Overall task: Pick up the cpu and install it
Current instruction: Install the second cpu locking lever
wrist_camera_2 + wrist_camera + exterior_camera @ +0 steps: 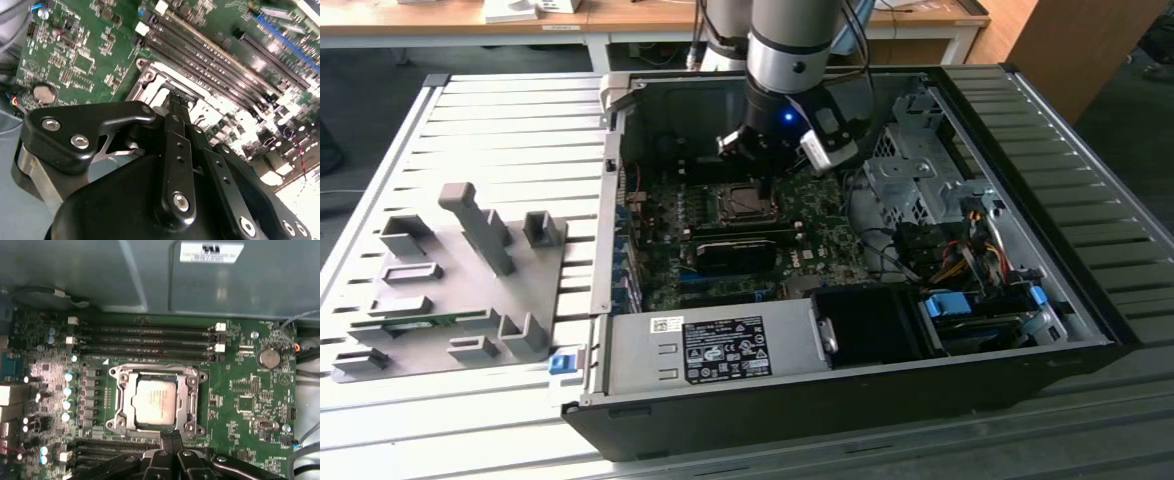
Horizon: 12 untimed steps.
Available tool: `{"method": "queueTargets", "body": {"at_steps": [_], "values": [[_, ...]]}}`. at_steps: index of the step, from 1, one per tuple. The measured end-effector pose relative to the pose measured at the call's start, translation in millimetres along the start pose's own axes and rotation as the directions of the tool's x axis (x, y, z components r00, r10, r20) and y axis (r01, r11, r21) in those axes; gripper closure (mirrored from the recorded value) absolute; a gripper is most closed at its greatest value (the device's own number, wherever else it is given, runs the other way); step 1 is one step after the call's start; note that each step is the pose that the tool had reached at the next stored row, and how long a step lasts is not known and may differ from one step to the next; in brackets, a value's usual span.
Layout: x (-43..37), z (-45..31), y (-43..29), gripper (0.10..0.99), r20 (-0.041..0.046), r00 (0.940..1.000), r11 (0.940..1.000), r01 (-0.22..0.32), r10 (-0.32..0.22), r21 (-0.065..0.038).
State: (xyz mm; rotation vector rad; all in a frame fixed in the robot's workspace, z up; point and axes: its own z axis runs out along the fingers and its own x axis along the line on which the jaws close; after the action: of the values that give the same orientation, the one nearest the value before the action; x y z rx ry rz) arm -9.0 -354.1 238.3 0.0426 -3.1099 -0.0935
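Seated in the socket [156,401], cpu [155,401] lies clamped. Gripper [171,436] hovers just beside, fingers pressed together, holding nothing. Could bump the chip if lowered.
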Motion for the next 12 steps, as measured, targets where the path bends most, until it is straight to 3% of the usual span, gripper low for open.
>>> {"method": "queueTargets", "body": {"at_steps": [3, 12], "values": [[0.1, 0.0, -4.3, 0.98, -0.0001, 1.0, 1.0, 0.0, 0.0, 0.0], [-0.3, 0.5, -8.1, 0.98, -0.0032, 1.0, 1.0, 0.0, 0.0, -0.002]]}}
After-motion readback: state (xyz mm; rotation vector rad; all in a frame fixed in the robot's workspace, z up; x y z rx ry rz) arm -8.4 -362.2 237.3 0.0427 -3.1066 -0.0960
